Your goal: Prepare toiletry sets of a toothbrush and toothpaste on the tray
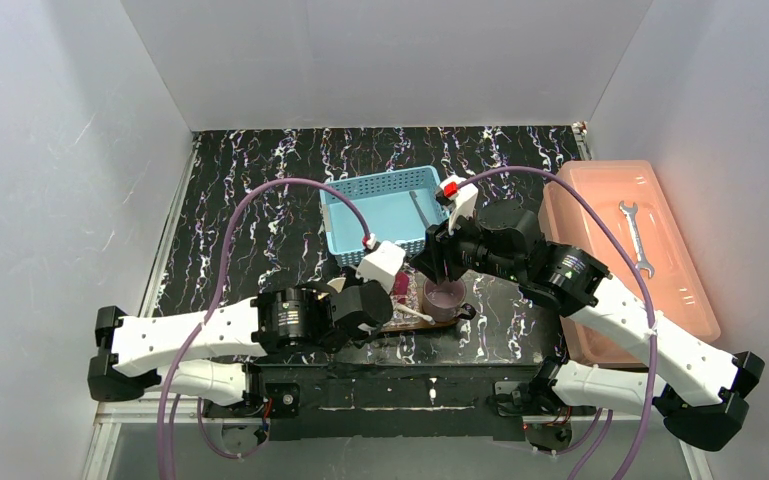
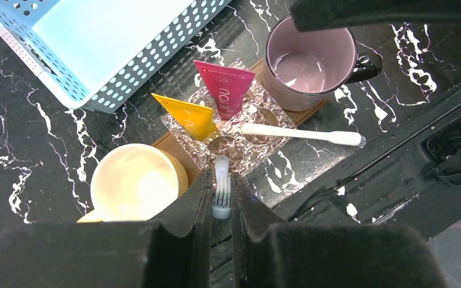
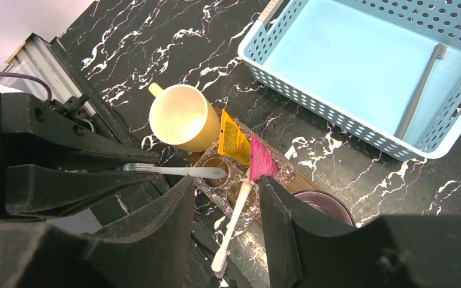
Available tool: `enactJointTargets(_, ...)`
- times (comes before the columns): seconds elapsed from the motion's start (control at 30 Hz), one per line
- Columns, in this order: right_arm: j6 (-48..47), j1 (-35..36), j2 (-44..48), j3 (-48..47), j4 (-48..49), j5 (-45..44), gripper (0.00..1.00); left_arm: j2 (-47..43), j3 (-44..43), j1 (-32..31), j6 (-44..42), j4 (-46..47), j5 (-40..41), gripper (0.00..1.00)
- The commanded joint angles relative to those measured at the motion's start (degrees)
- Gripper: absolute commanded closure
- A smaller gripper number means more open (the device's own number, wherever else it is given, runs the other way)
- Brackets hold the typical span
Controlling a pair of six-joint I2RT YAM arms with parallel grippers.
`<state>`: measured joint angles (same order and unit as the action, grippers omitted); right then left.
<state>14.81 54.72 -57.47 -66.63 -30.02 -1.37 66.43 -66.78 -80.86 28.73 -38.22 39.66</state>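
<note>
Left claw clamps toothbrush; pink toothpaste reads "…YOU".

- Left arm: white links with black joints, lying low from the lower left of the overhead view towards the centre, wrist bent forward.
- Left gripper: pointing down, its dark fingers pressed close together on the bristle end of a toothbrush.
- Right arm: rising from the lower right, elbow to the right of centre, forearm reaching left.
- Right gripper: tilted downward at the centre of the overhead view, jaws parted about halfway, nothing between them.
</note>
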Motion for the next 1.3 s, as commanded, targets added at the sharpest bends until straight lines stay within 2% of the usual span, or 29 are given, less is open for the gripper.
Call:
enactJointTargets(0.0, -0.15, -0.05, 0.54, 0.44, 2.36, -0.74, 0.48, -3.89, 4.08, -0.30, -1.46, 6.96, 3.04, 1.00)
enactJointTargets(0.3, 0.13, -0.06, 0.34, 0.58, 2.69, -0.82, 0.48, -8.74, 11.97, -0.27, -3.35, 15.38, 4.83, 1.00)
enactJointTargets(0.6, 0.40, -0.05, 0.08, 0.23, 2.43, -0.90, 0.48, -9.48, 16.28, -0.34, -5.02, 21.26, 4.75, 1.00)
enactJointTargets(1.27, 0.75, -0.05, -0.03, 1.02, 2.55, -1.00, 0.48, -8.96, 19.84, -0.33, -5.26, 23.71, 5.25, 1.00)
